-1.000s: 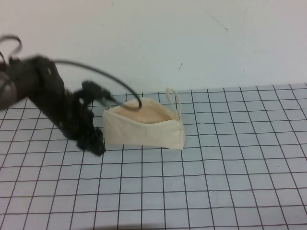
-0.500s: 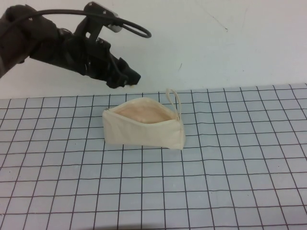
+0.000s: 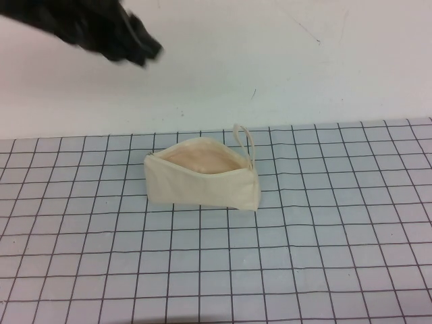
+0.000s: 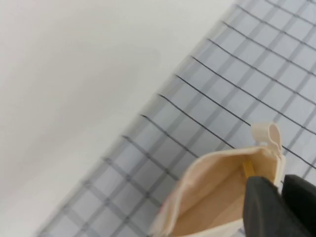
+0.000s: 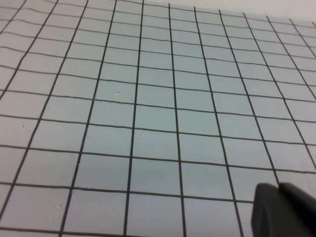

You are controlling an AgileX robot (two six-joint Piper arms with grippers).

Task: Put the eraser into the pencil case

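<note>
The pencil case (image 3: 202,185), a cream wedge-shaped pouch, stands open on the grid mat with its peach lining showing and its loop strap (image 3: 243,135) at the far right end. My left gripper (image 3: 145,50) hangs high above the mat, up and to the left of the pouch. In the left wrist view its fingers (image 4: 276,180) are close together, with the pouch mouth (image 4: 207,197) behind them. A thin tan-yellow sliver shows inside the pouch, just past one fingertip. My right gripper (image 5: 279,190) is shut and empty over bare mat, out of the high view.
The grey grid mat (image 3: 304,256) covers the table in front of a plain white wall (image 3: 304,61). Open mat lies on all sides of the pouch.
My left gripper rose from the mat at the pouch's left end, passed above the pouch's far side, and is now high at the upper left. The pouch has not moved.
</note>
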